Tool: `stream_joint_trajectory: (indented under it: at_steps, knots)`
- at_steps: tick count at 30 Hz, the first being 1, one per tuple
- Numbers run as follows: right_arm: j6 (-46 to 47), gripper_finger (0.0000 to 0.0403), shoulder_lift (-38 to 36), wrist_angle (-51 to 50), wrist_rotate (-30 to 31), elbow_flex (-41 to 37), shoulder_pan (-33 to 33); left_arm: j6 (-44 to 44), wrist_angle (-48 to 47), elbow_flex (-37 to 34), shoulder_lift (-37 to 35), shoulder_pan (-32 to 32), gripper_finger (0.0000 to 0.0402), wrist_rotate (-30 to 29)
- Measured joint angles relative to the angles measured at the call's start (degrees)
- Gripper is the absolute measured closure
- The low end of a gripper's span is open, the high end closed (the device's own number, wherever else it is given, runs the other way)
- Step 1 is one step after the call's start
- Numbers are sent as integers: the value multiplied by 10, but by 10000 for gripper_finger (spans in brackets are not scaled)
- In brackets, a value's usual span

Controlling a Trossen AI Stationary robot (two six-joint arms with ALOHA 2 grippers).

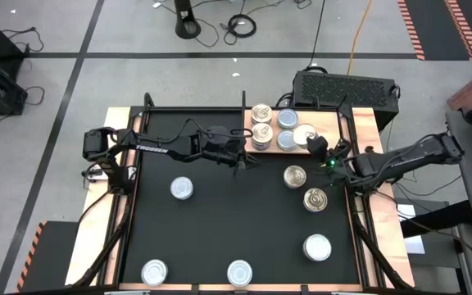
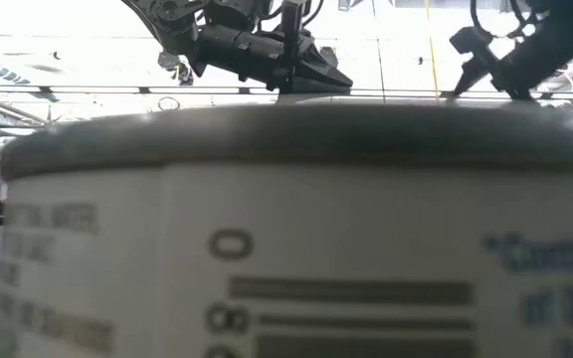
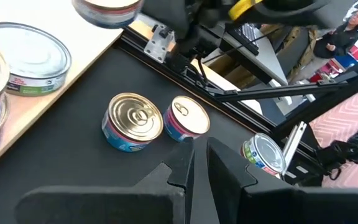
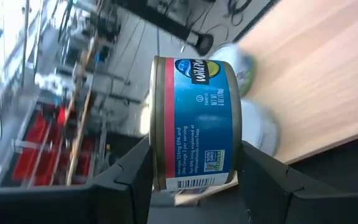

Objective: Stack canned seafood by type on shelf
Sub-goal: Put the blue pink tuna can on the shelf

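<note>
The shelf [image 1: 275, 124], a light wooden board at the table's far side, carries several tins of canned seafood [image 1: 260, 112], two of them in a stack [image 1: 260, 138]. My right gripper [image 1: 316, 144] is over the board's right end, shut on a blue-and-red-labelled tin [image 4: 194, 118]. My left gripper [image 1: 240, 161] hangs shut above the black mat, left of the board, holding nothing. Two gold-topped tins [image 1: 295, 175] [image 1: 315, 199] stand on the mat just ahead of it, seen up close in the left wrist view [image 3: 132, 121] [image 3: 187, 118]. My right gripper pinches the tin between its two fingers, one finger [image 4: 135, 171] on each flat end [image 4: 156, 155], so the label wall faces the wrist camera. It comes in from the table's right side, slanting down. The tin is over the board's right end, not touching it.
Several more tins stand spread over the mat [image 1: 182, 188] [image 1: 317, 247] [image 1: 153, 272] [image 1: 239, 272]. One tin [image 2: 286, 229] stands right before the low camera and fills its view. A black ventilated box [image 1: 344, 86] sits behind the board. A person [image 3: 340, 34] stands beyond the table.
</note>
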Motion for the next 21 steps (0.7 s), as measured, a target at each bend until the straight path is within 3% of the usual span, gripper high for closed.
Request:
stream_joint_trajectory:
  at_steps: [6,12,21]
  knots:
    - [100,225,9,5,8,-68,-11,-2,-7,0,0,0,357,7]
    - [101,225,15,39,33,-100,-56,-12,-6,0,0,0,357,6]
    - [93,220,26,44,25,-104,-111,-29,-4,0,0,2,357,6]
